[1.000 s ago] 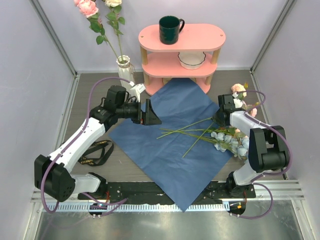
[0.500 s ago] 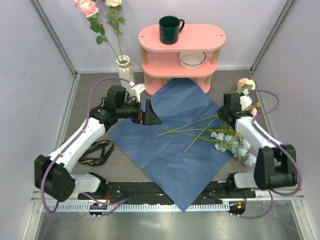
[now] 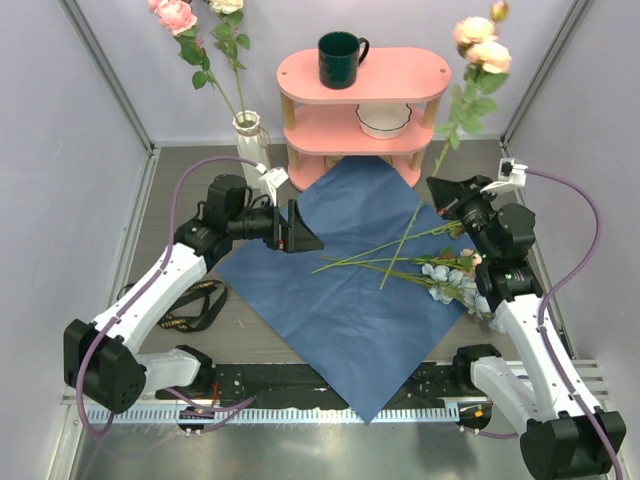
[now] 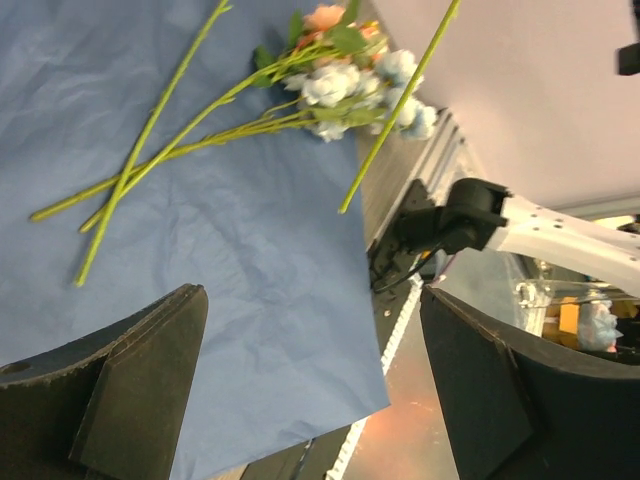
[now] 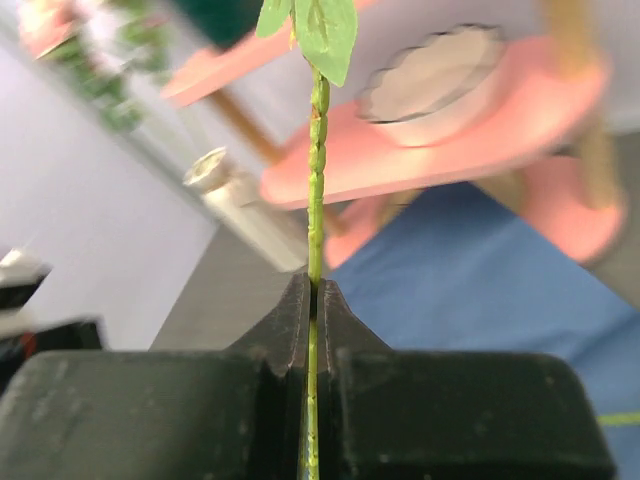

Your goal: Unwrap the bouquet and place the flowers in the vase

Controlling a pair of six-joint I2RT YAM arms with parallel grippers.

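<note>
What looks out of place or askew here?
Nothing is spilled or damaged. The paper lies askew, its near corner over the front rail. The ribbon lies loose on the table left of it. Some flowers lie crossed on the paper, their blooms off its right corner.

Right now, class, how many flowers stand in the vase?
2. Both rise from the vase at the back left: a pink rose leaning left and a cream bloom beside it, cropped by the frame. A third stem, pinched in the right gripper, is not in yet.
</note>
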